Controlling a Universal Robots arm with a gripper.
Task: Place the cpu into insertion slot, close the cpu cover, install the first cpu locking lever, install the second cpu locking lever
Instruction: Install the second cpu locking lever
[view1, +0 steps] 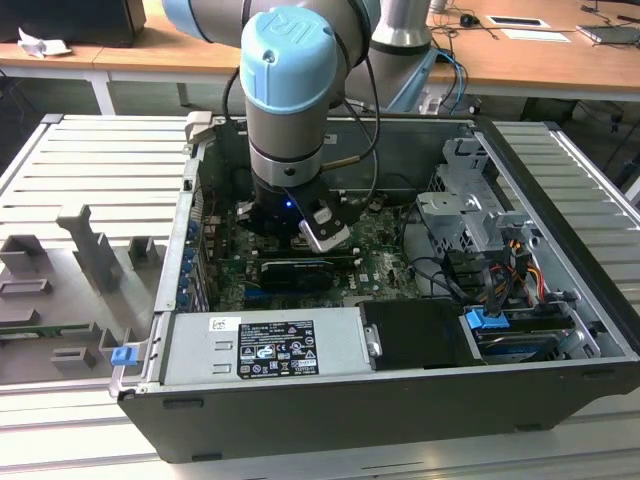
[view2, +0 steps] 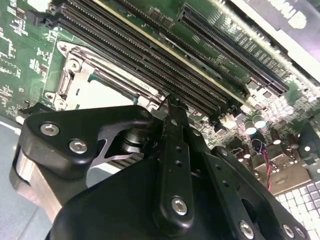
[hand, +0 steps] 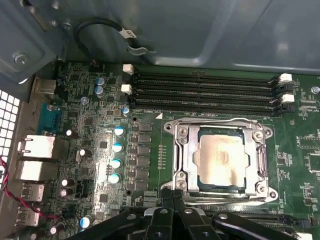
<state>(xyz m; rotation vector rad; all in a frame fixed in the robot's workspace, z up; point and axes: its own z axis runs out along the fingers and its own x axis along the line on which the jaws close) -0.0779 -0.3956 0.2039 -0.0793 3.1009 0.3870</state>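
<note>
In the first wrist view the cpu (hand: 221, 159) lies flat in its socket, its silvery top showing through the square opening of the cpu cover (hand: 184, 150). The cover lies down over the socket. Thin wire levers run along the socket's edges; one (hand: 215, 120) lies beside the memory slots. My gripper (hand: 172, 194) is shut, fingertips together at the socket's corner beside a bank of memory slots, with nothing visible between them. The second wrist view shows the gripper (view2: 172, 102) from behind, with the socket (view2: 95, 85) beyond it. In the exterior view the arm (view1: 290, 110) reaches down into the open computer case.
Black memory slots (hand: 205, 90) run along two sides of the socket, with capacitors (hand: 117, 150) and rear ports (hand: 35, 147) on another. A black cable (hand: 100, 30) loops at the case wall. The power supply (view1: 270, 345) and drive cage (view1: 470, 210) flank the motherboard. A grey fixture tray (view1: 70, 270) lies outside.
</note>
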